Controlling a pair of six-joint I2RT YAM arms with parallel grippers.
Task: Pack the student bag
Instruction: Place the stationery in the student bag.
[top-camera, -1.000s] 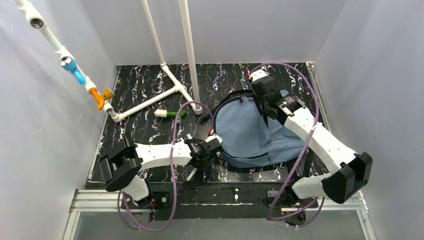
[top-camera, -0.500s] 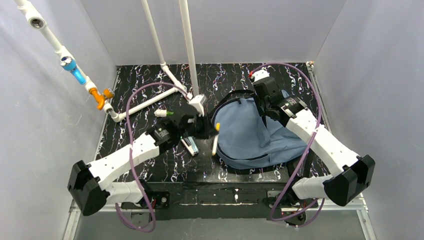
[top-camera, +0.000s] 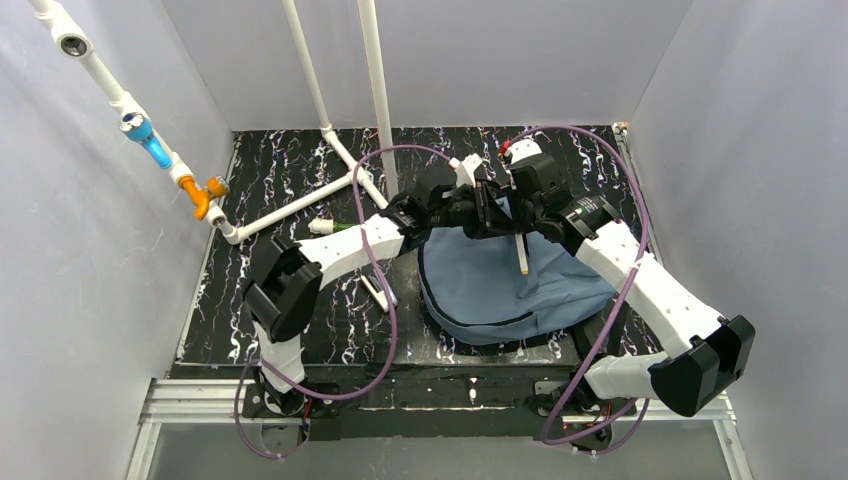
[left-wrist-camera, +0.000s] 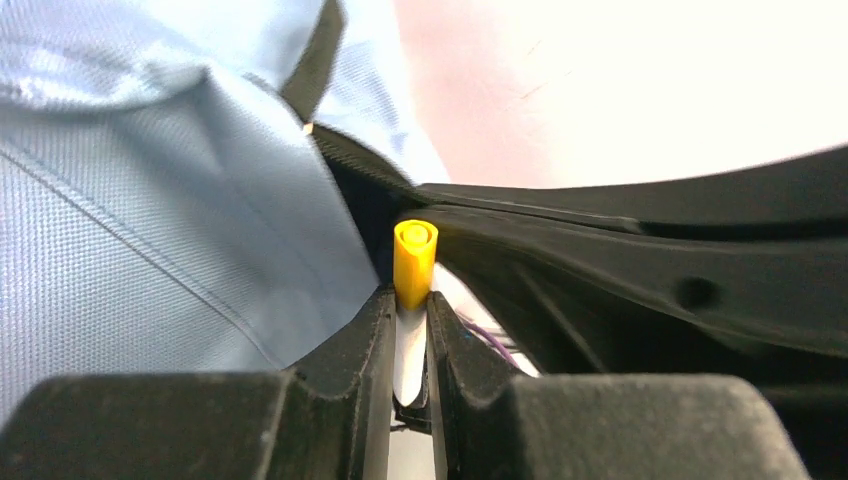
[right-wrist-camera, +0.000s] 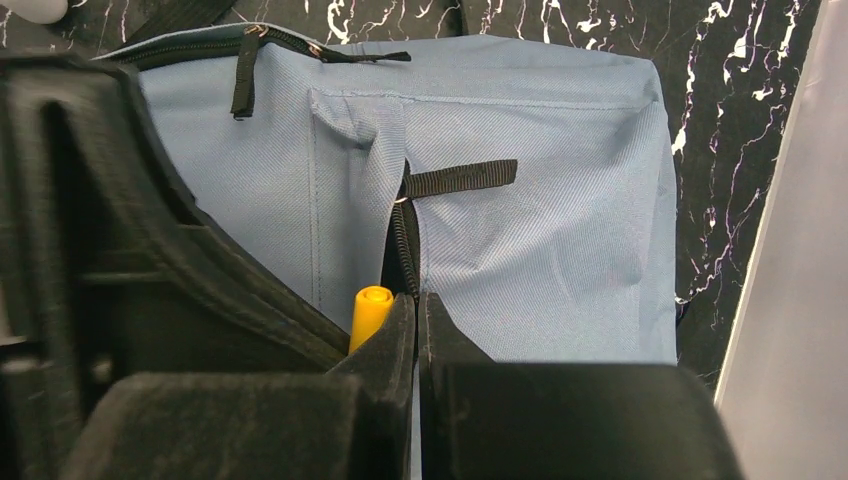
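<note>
The student bag (top-camera: 480, 282), slate-blue with black zips, lies right of centre on the table. Its front pocket zip gapes in the right wrist view (right-wrist-camera: 399, 235). My right gripper (right-wrist-camera: 420, 303) is shut on the bag's fabric edge at that opening, at the bag's far end (top-camera: 516, 203). My left gripper (left-wrist-camera: 410, 303) is shut on a white marker with a yellow cap (left-wrist-camera: 414, 262). It holds the marker over the bag (top-camera: 522, 255), right beside the right gripper, and the yellow cap (right-wrist-camera: 369, 312) sits next to the pocket opening. The bag's fabric (left-wrist-camera: 150, 200) fills the left of the left wrist view.
A green pipe valve lies left of the bag, and another pen (top-camera: 378, 292) lies near the left arm. A white pipe frame (top-camera: 335, 165) stands at the back left. Grey walls enclose the black marbled table (top-camera: 290, 170).
My left arm has swung from the table's near left, up and rightward over the bag, carrying the marker to the right gripper. The right gripper has stayed at the bag's far end.
</note>
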